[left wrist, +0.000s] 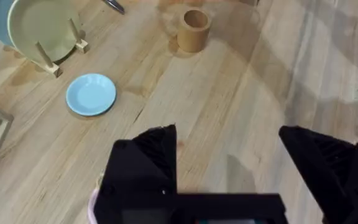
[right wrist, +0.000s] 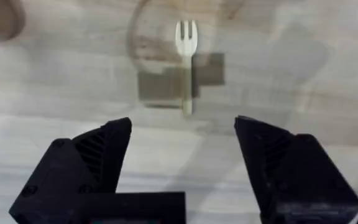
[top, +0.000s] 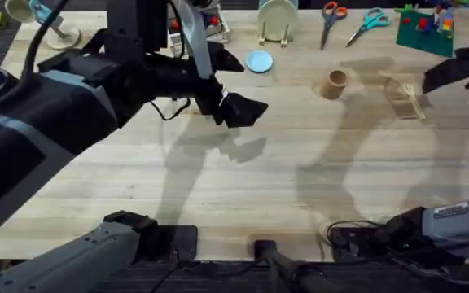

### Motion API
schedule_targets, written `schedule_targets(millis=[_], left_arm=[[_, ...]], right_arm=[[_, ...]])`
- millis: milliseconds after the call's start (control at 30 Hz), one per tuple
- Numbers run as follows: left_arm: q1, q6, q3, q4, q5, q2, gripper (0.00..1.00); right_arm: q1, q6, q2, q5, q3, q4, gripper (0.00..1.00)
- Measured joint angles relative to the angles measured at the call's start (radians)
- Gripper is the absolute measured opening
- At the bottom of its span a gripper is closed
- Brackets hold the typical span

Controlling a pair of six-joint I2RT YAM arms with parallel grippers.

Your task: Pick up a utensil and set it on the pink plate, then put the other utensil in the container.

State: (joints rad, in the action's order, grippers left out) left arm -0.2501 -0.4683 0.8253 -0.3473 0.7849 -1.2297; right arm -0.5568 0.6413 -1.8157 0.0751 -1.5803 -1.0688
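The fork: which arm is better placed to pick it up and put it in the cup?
Right. Its open pincer hovers just by the fork, and the cup stands nearby. The left pincer is farther away.

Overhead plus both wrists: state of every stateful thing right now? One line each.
Left claw: open, empty, above the table.
Right claw: open, empty, hovering over the fork.
Fork: flat on the table, ungrasped, tines pointing away from the claw.
Container: upright, open top, nothing visible inside.
Light blue plate: flat on the table, empty.
Pale green plate: standing on edge in a wooden rack.
Scissors: closed, flat on the table.
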Motion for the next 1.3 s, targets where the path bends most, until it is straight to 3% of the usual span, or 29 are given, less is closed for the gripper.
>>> schedule_targets(millis=[300, 767, 1300], left_arm=[[0.0, 0.0, 0.0, 0.0, 0.0, 0.0, 0.996], [0.0, 0.0, 0.0, 0.0, 0.0, 0.0, 0.995], [0.0, 0.0, 0.0, 0.0, 0.0, 0.0, 0.996]], right_arm=[[0.012, 0.019, -0.119, 0.008, 0.0, 0.065, 0.995], [0.108, 0.025, -0.21, -0.007, 0.001, 0.136, 0.994], [0.097, -0.001, -0.244, -0.026, 0.001, 0.115, 0.995]])
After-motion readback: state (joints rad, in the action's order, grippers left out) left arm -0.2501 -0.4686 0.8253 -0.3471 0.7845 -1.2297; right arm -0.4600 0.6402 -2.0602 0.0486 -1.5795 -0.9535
